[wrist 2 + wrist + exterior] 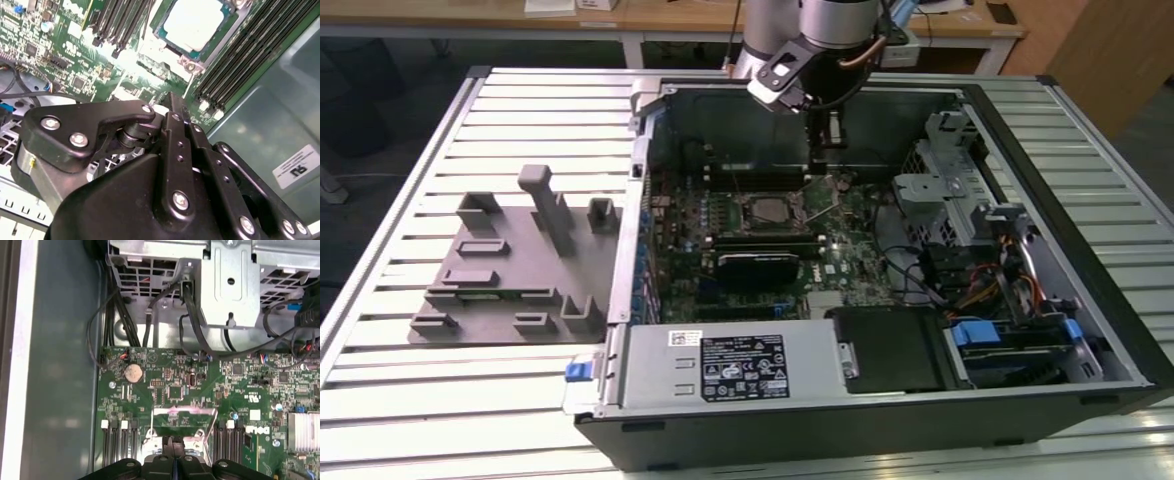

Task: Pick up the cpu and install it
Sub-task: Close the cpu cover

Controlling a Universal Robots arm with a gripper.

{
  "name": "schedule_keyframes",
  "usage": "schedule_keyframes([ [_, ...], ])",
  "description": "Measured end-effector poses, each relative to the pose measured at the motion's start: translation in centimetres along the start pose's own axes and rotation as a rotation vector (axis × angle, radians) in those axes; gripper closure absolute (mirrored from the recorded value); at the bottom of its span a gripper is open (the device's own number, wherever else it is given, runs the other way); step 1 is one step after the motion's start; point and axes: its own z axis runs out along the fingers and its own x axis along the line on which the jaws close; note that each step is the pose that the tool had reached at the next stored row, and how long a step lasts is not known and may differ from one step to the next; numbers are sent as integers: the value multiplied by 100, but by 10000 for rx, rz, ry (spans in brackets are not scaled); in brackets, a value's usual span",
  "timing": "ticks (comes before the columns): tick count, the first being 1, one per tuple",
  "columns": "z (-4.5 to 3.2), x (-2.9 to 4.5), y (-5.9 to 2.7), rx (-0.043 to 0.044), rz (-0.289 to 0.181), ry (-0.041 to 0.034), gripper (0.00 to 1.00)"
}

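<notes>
Inside the open computer case point(720, 125), the cpu point(192, 22) lies flat in its socket point(234, 20) on the motherboard point(200, 385), apparently placed, which would explain why the gripper point(825, 168), at one o'clock from it in the exterior view, hangs pinched together on nothing.

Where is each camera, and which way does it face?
Exterior view: off the arm, looking down into the open computer case; arm and gripper show.
First wrist view: on the arm, looking past the gripper across the motherboard to the drive cage.
Second wrist view: on the arm, looking over the gripper at the cpu in its socket.
Both wrist views share gripper and motherboard.
</notes>
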Motion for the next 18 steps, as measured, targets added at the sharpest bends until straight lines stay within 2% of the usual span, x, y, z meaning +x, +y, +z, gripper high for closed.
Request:
schedule_keyframes([
  [7,10,17,62,0,0,2,89],
  [9,17,-3,68,-6,-2,20,89],
  [14,19,-108,74,0,-1,5,89],
  [18,24,-124,119,0,0,5,89],
])
